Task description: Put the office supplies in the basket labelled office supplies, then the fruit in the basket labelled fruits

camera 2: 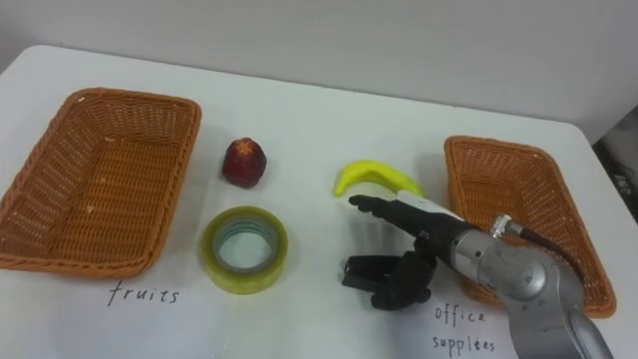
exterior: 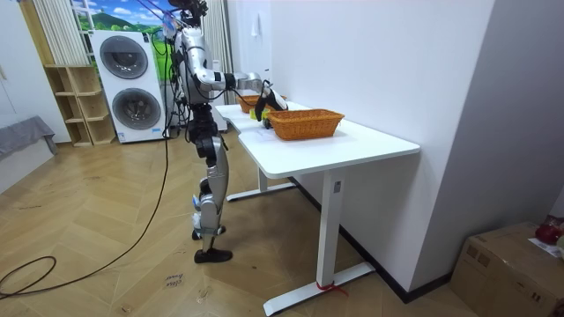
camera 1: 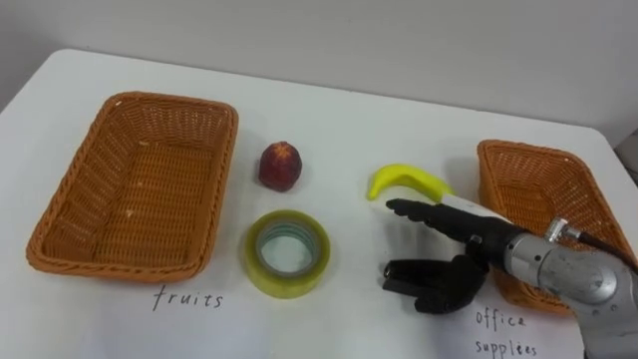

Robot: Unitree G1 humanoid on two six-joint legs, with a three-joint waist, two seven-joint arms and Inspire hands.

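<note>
Your right hand (camera 1: 485,249), spread and empty, hovers beside a curved banana (camera 1: 407,181) on the smooth white counter (camera 1: 329,120); woven wicker baskets (camera 1: 120,267) flank a glossy tape roll (camera 1: 285,285).

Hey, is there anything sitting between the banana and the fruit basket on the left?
Yes. A red fruit and a tape roll lie between the banana and the fruit basket; lifting it over them would likely avoid both.

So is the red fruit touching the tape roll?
Apart. The left eye view shows bare white table between the red fruit and the tape roll.
</note>
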